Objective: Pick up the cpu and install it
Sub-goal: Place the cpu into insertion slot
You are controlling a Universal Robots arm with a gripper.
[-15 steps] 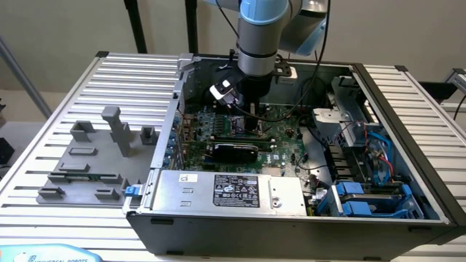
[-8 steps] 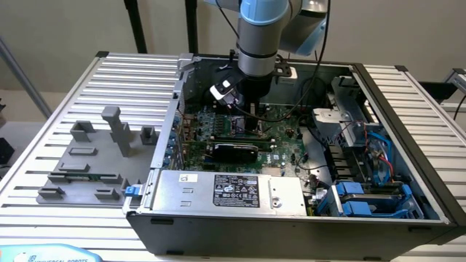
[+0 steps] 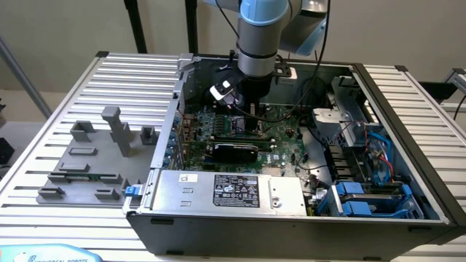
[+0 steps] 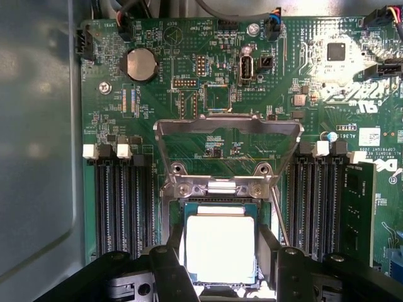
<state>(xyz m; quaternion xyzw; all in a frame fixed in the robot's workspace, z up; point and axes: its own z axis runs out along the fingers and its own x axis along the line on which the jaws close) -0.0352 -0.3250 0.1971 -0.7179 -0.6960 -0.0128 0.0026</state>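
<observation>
The cpu (image 4: 220,246), a flat square chip with a pale silver top, lies level over the motherboard's socket (image 4: 217,206), just below the raised metal load plate (image 4: 227,135). My gripper (image 4: 221,267) has a black finger (image 4: 169,272) against one side of the chip and another against the opposite side, so it is shut on it. I cannot tell whether the chip rests in the socket or hangs just above it. In the exterior view the gripper (image 3: 250,113) reaches down into the open computer case over the green motherboard (image 3: 280,158).
Black memory slots (image 4: 123,201) flank the socket, and a memory stick (image 4: 359,207) stands in one. Cables (image 3: 306,93), a power supply (image 3: 229,191) and blue drive bays (image 3: 368,199) crowd the case. Grey fixture blocks (image 3: 95,158) stand on the slatted table at the exterior view's left.
</observation>
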